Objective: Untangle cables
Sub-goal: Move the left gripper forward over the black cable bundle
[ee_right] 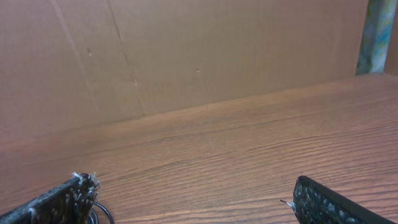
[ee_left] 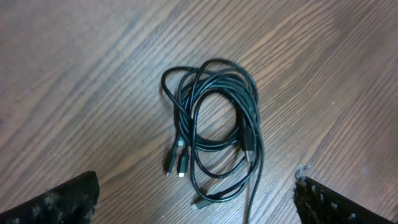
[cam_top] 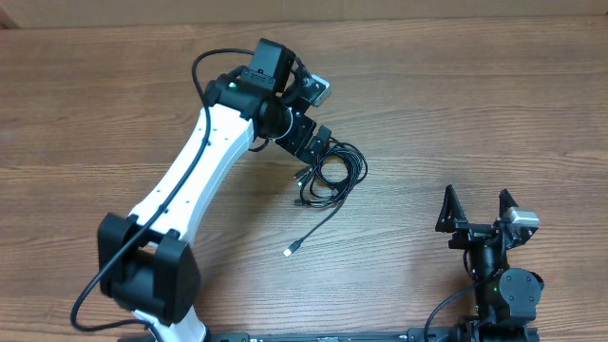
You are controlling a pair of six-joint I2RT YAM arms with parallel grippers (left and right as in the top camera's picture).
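Note:
The cables [cam_top: 334, 173] lie in a loose tangled black coil near the table's middle. One loose strand trails toward the front and ends in a silver-tipped plug [cam_top: 288, 251]. My left gripper [cam_top: 318, 147] hovers at the coil's far-left edge. In the left wrist view the coil [ee_left: 214, 118] lies flat on the wood with several plugs [ee_left: 180, 163] sticking out. The left gripper [ee_left: 198, 186] is open there, its fingers [ee_left: 59, 202] wide on either side and touching nothing. My right gripper [cam_top: 475, 211] stands open at the front right, far from the cables, with nothing in it [ee_right: 193, 193].
The wooden table [cam_top: 494, 104] spreads all around the coil. A brown cardboard wall [ee_right: 186, 56] rises behind its far edge. The white left arm [cam_top: 190, 171] crosses the left half of the table. A short black cord [ee_right: 104, 214] shows by the right gripper's left finger.

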